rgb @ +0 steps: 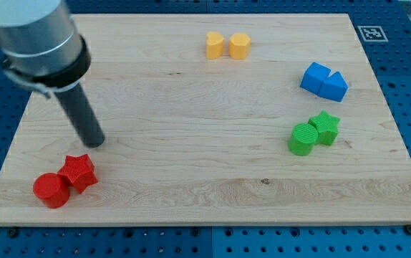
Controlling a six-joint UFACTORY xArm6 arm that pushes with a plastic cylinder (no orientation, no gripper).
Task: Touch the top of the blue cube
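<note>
The blue cube (315, 77) sits at the view's right, touching a blue triangular block (334, 87) on its right side. My tip (95, 142) rests on the board at the view's left, far from the blue cube, just above the red star block (78, 172). A red cylinder (51, 190) touches the red star at its lower left.
Two yellow blocks (215, 44) (239, 45) stand side by side at the view's top centre. A green cylinder (303, 139) and a green star (325, 127) sit together below the blue pair. The wooden board (191, 107) lies on a blue pegboard.
</note>
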